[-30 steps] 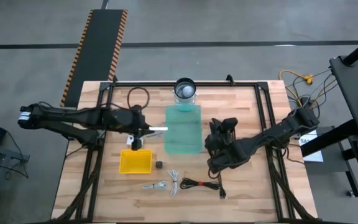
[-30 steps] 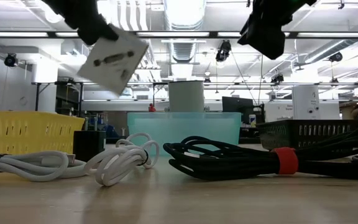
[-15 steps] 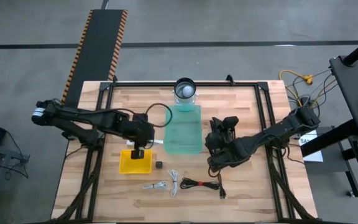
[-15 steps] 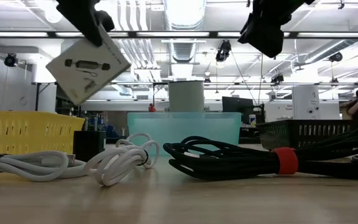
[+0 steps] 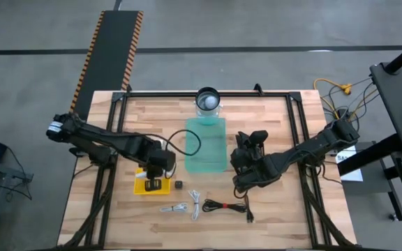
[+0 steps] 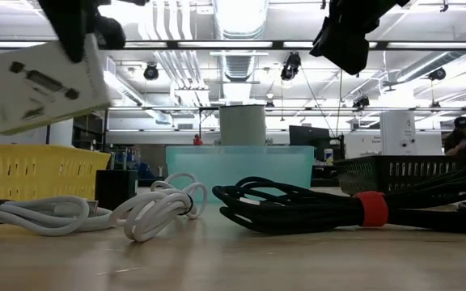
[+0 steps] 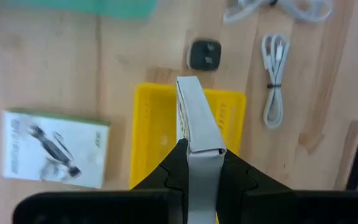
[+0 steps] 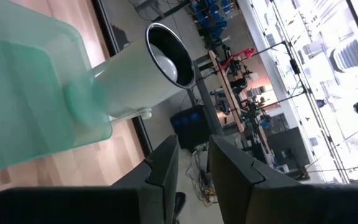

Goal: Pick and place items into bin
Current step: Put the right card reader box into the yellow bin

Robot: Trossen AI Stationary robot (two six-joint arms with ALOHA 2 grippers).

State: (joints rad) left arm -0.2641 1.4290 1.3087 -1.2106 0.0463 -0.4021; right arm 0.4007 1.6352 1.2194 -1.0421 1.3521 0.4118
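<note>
My left gripper (image 5: 155, 173) is shut on a white printed packet (image 6: 43, 85) and holds it above the yellow bin (image 7: 148, 143). A second white packet (image 7: 55, 149) lies flat on the table on the bin's far side. A tiny black cube (image 5: 179, 184) sits right of the bin. Two short white cables (image 5: 176, 208) (image 5: 195, 203) and a coiled black cable (image 5: 225, 206) lie near the front edge. My right gripper (image 8: 193, 155) hangs high right of the teal bin (image 5: 206, 144), empty, its fingers a narrow gap apart. My left gripper pinches the packet between its two fingers (image 7: 176, 168), one on each broad face, at the packet's upper end (image 7: 202, 149). The fingers come from above and point down. The packet hangs tilted below them, clear of the yellow bin and the table.
A white cylinder (image 5: 208, 99) stands at the teal bin's far end. A black mesh basket (image 6: 411, 174) shows at the right in the low view. A dark metal frame (image 5: 208, 93) runs around the table top.
My left gripper has carried the white packet from beside the teal bin's left edge toward the table's near edge, and now holds it over the yellow bin. The packet has turned and tipped in the hold on the way.
</note>
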